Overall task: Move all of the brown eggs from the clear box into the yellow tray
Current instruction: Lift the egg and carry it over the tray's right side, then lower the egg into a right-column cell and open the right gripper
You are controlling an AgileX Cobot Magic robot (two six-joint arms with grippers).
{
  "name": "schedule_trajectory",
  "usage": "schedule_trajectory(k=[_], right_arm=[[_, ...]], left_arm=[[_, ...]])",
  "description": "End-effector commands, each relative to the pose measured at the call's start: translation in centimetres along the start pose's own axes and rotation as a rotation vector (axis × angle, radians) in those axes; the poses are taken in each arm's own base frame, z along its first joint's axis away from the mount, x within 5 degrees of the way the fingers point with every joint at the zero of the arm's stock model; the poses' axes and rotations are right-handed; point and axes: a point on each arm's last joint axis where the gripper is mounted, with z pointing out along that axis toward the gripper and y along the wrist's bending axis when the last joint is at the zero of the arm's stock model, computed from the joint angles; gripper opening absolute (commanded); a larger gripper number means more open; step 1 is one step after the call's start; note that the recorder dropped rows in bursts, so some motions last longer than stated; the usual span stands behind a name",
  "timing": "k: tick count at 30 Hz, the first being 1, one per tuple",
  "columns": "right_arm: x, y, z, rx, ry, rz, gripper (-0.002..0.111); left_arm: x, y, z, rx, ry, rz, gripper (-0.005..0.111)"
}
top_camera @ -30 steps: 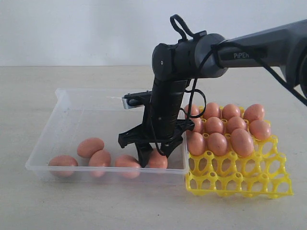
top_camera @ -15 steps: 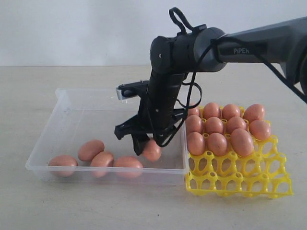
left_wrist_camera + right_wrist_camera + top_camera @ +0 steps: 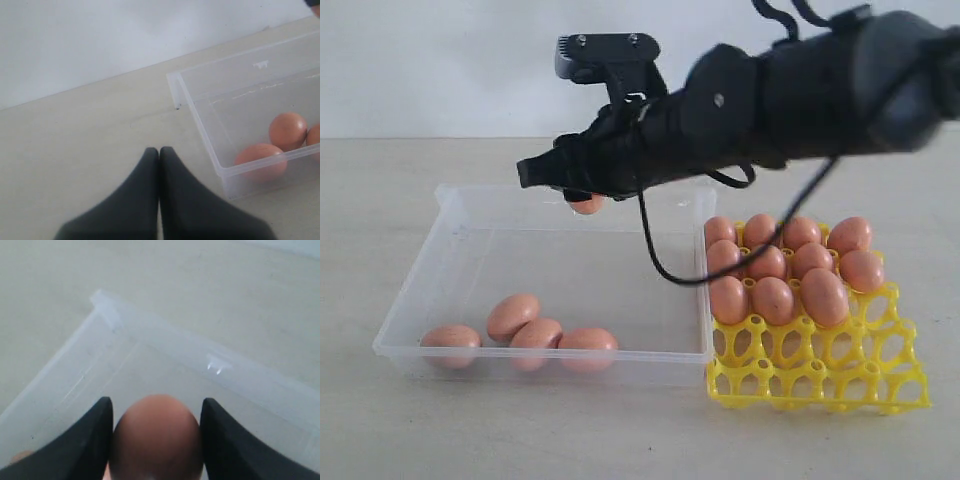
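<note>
The right gripper (image 3: 156,437) grasps one brown egg (image 3: 587,205) at upper centre of the exterior view, above the clear box (image 3: 420,298); the left gripper (image 3: 159,151) is clenched, fingertips touching.

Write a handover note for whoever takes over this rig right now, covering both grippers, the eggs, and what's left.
Right gripper: shut on one brown oval egg, held above the clear plastic box.
Left gripper: shut, empty, over the table beside the box.
Done: eleven eggs sit in the yellow lattice tray; its front row is open.
Left: seat the held egg, then move the four eggs lying along the box's near side.
</note>
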Motion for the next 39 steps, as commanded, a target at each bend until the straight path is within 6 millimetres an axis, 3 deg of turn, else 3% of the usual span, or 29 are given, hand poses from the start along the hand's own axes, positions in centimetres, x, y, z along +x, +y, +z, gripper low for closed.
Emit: schedule_trajectory(k=[1, 4, 8, 11, 13, 17, 20, 28, 30, 32, 34, 39], right_arm=[[0.7, -0.4, -7.4, 0.080, -0.325, -0.027, 0.000], [1.5, -3.9, -11.8, 0.202, -0.500, 0.097, 0.000], [1.9, -11.7, -15.6, 0.368, -0.574, 0.463, 0.000], [1.8, -15.7, -17.4, 0.397, -0.546, 0.471, 0.000], [1.6, -16.3, -18.0, 0.318, -0.541, 0.396, 0.000], [1.8, -14.8, -19.1, -0.167, -0.462, 0.147, 0.000], [2.9, -14.3, -19.6, -0.298, -0.371, 0.034, 0.000], [6.7, -14.1, -18.8, -0.312, -0.183, 0.107, 0.000], [9.2, -14.5, -18.1, -0.216, -0.109, 0.101, 0.000], [10.8, -16.1, -17.7, -0.002, -0.141, 0.208, 0.000], [11.3, -16.7, -17.7, 0.075, -0.192, 0.224, 0.000], [11.5, -16.5, -17.7, 0.061, -0.175, 0.110, 0.000]], left_arm=[[-0.1, 0.0, 0.0, -0.001, -0.010, -0.007, -0.004], [-0.1, 0.0, 0.0, -0.001, -0.010, -0.007, -0.004], [-0.1, 0.0, 0.0, -0.001, -0.010, -0.007, -0.004], [-0.1, 0.0, 0.0, -0.001, -0.010, -0.007, -0.004], [-0.1, 0.0, 0.0, -0.001, -0.010, -0.007, -0.004], [-0.1, 0.0, 0.0, -0.001, -0.010, -0.007, -0.004], [-0.1, 0.0, 0.0, -0.001, -0.010, -0.007, -0.004], [-0.1, 0.0, 0.0, -0.001, -0.010, -0.007, -0.004], [-0.1, 0.0, 0.0, -0.001, -0.010, -0.007, -0.004], [-0.1, 0.0, 0.0, -0.001, -0.010, -0.007, -0.004], [-0.1, 0.0, 0.0, -0.001, -0.010, -0.007, -0.004], [-0.1, 0.0, 0.0, -0.001, -0.010, -0.007, -0.004]])
